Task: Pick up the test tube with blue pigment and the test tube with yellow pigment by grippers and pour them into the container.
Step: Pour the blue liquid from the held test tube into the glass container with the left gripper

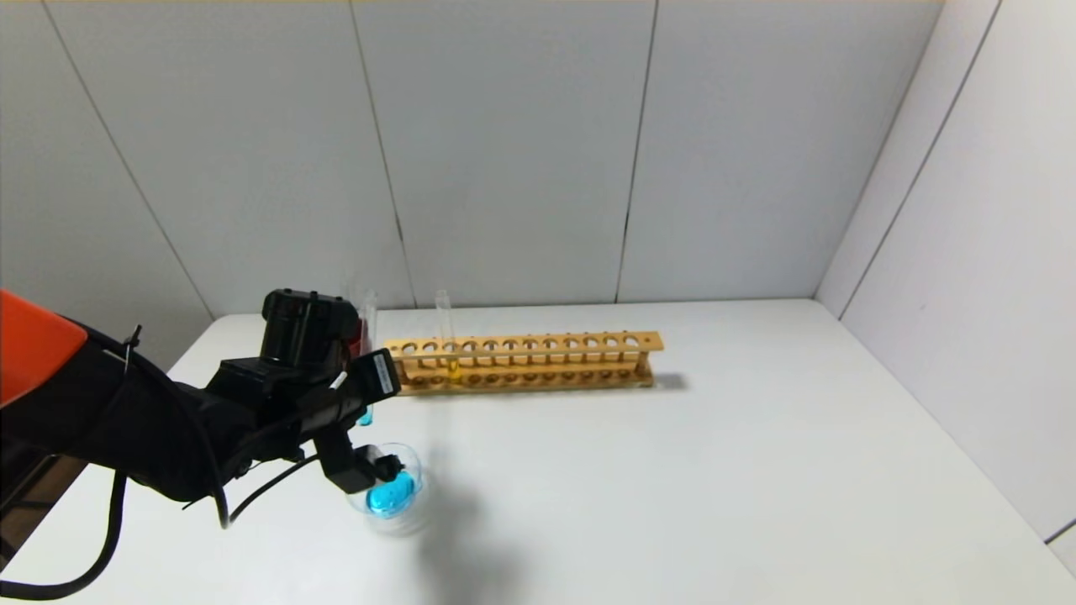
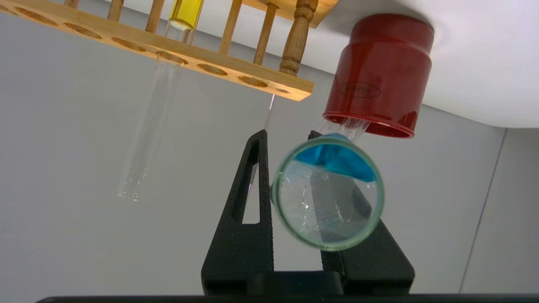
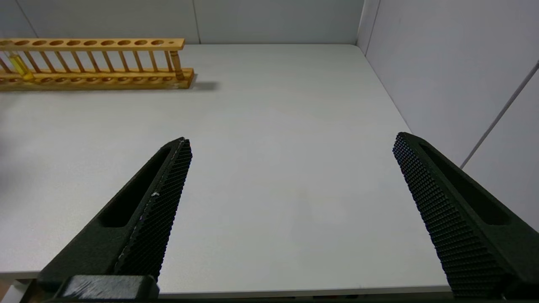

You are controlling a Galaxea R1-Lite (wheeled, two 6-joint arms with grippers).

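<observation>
My left gripper (image 1: 366, 424) is shut on the test tube with blue pigment (image 1: 364, 414) and holds it tilted above the container (image 1: 414, 460), a clear glass dish with blue liquid pooled in it. In the left wrist view the tube's open mouth faces the camera between the fingers (image 2: 257, 176), with blue liquid (image 2: 332, 162) lying along one side. The test tube with yellow pigment (image 1: 453, 368) stands upright near the rack's left end; it also shows in the left wrist view (image 2: 185, 12) and right wrist view (image 3: 19, 65). My right gripper (image 3: 292, 139) is open and empty over the table's near right part.
The long wooden rack (image 1: 538, 361) lies across the table's far middle. A dark red cup (image 2: 379, 71) holding colourless tubes (image 1: 367, 307) stands just behind my left gripper. White walls close the back and right sides.
</observation>
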